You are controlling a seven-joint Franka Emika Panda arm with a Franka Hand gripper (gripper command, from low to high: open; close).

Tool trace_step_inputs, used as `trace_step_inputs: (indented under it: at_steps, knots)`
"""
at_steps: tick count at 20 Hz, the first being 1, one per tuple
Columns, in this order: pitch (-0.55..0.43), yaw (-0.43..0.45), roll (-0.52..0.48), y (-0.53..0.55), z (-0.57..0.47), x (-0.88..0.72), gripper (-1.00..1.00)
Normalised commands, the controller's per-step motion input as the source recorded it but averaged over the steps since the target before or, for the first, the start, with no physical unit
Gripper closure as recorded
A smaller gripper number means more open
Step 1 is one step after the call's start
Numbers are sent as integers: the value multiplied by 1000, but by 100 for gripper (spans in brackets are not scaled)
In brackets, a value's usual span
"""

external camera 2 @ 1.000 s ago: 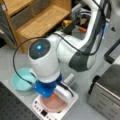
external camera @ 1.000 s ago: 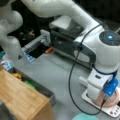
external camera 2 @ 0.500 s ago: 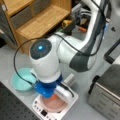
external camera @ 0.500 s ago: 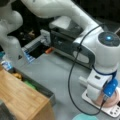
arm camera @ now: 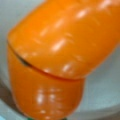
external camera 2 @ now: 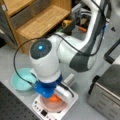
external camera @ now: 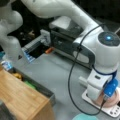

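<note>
One orange carrot-like piece [arm camera: 57, 57] fills the wrist view.
It lies in a pink bowl [external camera 2: 53, 106] on a white scale [external camera 2: 41, 112], under the gripper [external camera 2: 53, 96]; whether the jaws grip it cannot be told.

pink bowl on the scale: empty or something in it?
Not empty. An orange object lies in the pink bowl, under the end effector; it fills the wrist view.

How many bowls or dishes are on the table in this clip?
2. A pink bowl sits on the white scale under the gripper, holding an orange piece. A teal bowl sits beside the scale, towards a front view's left. Others may be hidden.
</note>
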Motion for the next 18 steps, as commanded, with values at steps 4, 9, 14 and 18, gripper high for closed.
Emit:
trace_step_inputs:
  at_steps: [4, 9, 14, 18]
  knots:
    - [-165, -54, -191, 63, -62, -185, -100]
    - [-162, -53, -192, 47, -40, -168, -100]
    - [-141, -51, -184, 48, -28, -169, -100]
    - [-114, -45, -167, 55, 29, -163, -100]
